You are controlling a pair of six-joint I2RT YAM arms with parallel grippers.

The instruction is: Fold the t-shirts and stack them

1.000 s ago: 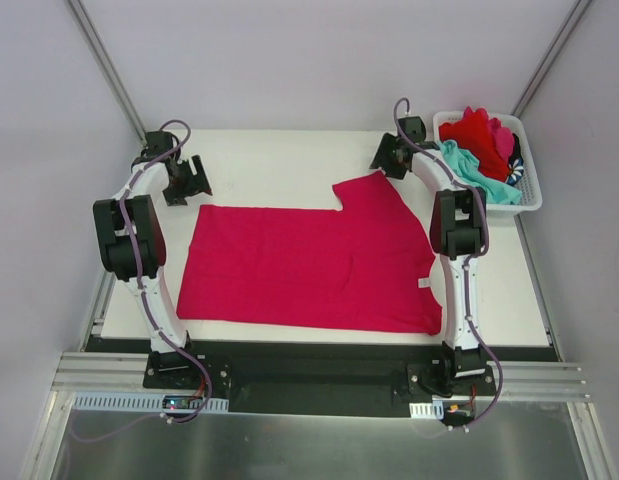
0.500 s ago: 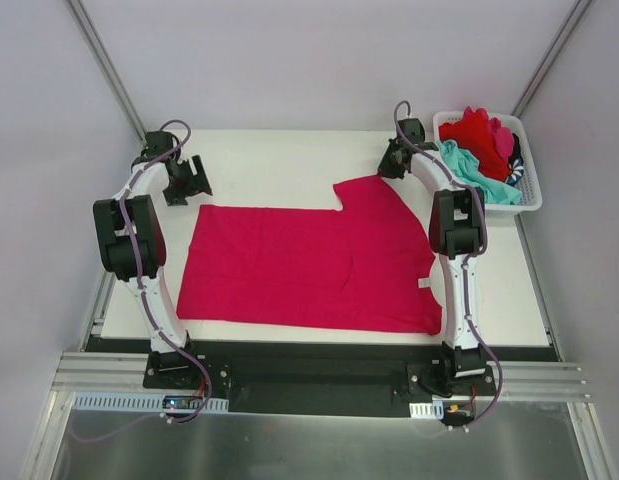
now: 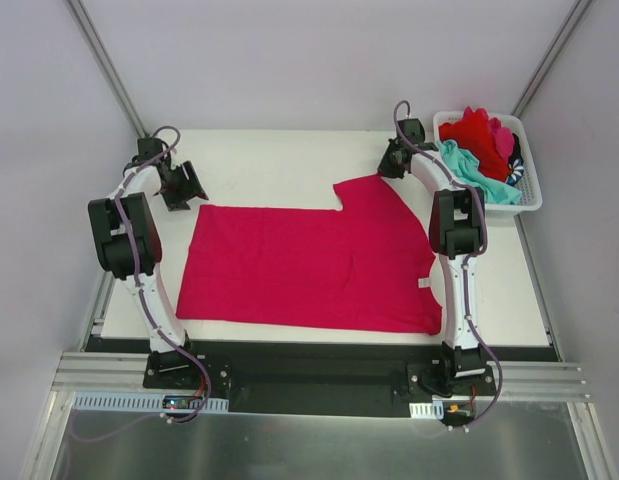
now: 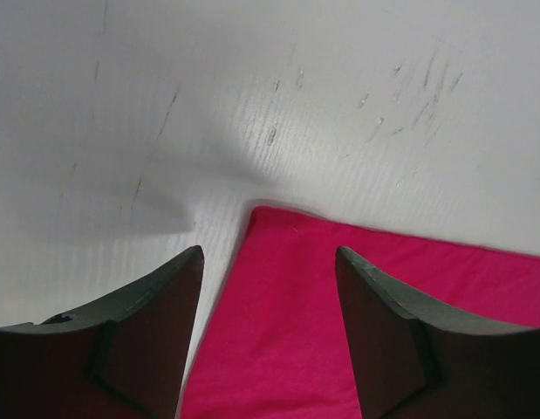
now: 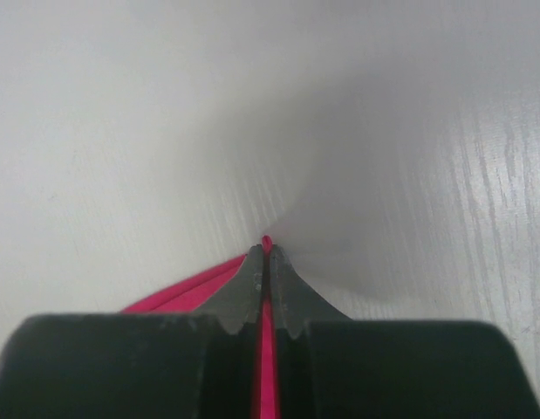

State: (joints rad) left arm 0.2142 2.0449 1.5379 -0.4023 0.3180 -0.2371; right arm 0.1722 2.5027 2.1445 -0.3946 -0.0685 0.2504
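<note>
Near side first: the magenta shirt [image 3: 309,265] lay spread flat on the table [image 3: 279,160]. Its near hem ran close along the table's near edge, so there wasn't much spare room there.

Further out, the left gripper [image 4: 268,257] hung with its fingers spread wide right over the shirt's far-left corner, nothing pinched yet. Over on the other side, the right gripper [image 5: 268,253] was clamped tight on a thin bit of pink fabric, at the tip of the part that juts out past the far edge.

So I'd call this the start of a fold: one corner grabbed, the other lined up. Next move, I reckon, needs the left one to drop and close on its corner. Then both have to lift and carry the far edge toward the near hem together, or the fold goes skewed.

There was bare tabletop beyond the shirt, so the back had room. Far right, the white basket [image 3: 529,200] with the red shirt [image 3: 479,135] and teal shirt [image 3: 469,165] sat near the right gripper, so swings that way looked tight.
</note>
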